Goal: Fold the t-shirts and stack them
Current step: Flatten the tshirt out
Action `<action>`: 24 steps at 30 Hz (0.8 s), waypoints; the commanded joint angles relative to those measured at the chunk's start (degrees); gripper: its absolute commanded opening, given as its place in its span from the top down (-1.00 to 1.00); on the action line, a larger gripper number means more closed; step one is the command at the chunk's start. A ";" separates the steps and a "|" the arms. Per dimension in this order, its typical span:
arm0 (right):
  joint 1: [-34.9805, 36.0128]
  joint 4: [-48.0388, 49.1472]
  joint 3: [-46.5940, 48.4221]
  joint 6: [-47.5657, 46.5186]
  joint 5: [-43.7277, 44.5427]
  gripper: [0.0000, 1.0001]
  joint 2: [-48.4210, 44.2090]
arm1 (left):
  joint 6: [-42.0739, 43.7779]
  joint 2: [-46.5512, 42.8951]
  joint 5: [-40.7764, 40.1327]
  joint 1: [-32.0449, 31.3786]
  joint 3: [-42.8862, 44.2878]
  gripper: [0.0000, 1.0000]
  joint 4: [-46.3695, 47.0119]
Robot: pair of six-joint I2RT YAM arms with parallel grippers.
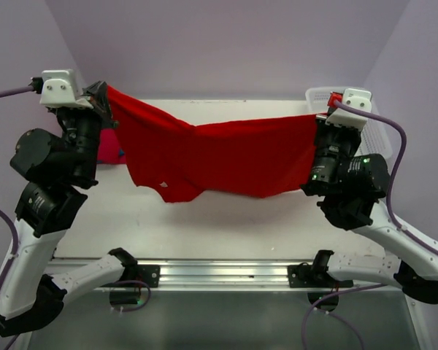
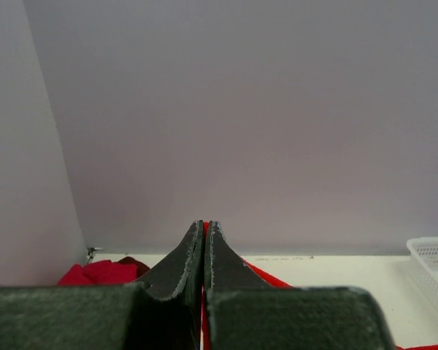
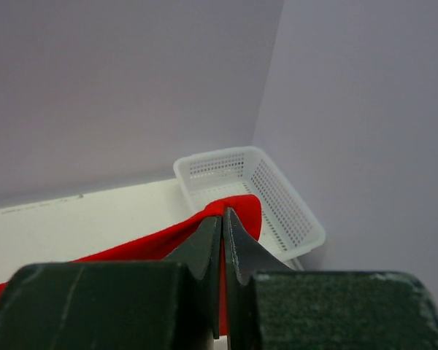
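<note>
red t-shirt (image 1: 226, 157): soft matt cloth; basket (image 3: 277, 200): white perforated plastic; left claw (image 2: 204, 227): matt, scuffed

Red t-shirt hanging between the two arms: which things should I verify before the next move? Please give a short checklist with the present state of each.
1. Left gripper shut on the red t-shirt: ok.
2. Right gripper shut on its other end: ok.
3. Shirt stretched flat between them: not ok, the top edge sags in the middle.
4. Bare table in front for laying it down: ok.
5. Shirt clear of the white basket: cannot tell, the cloth overlaps it in the right wrist view.
6. Folded pile at the left clear of the shirt: cannot tell.
</note>
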 commanded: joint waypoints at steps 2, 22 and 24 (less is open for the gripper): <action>0.11 -13.27 12.40 4.00 -3.37 1.00 3.88 | -0.05 2.13 2.33 -0.29 8.45 1.00 -1.97; -22.02 -77.03 64.06 45.24 -49.20 1.00 40.71 | 5.56 25.07 7.86 -2.05 25.24 1.00 -3.75; -26.68 -78.00 66.29 47.08 -51.87 1.00 43.87 | 6.53 30.59 8.05 -1.78 30.93 1.00 -5.94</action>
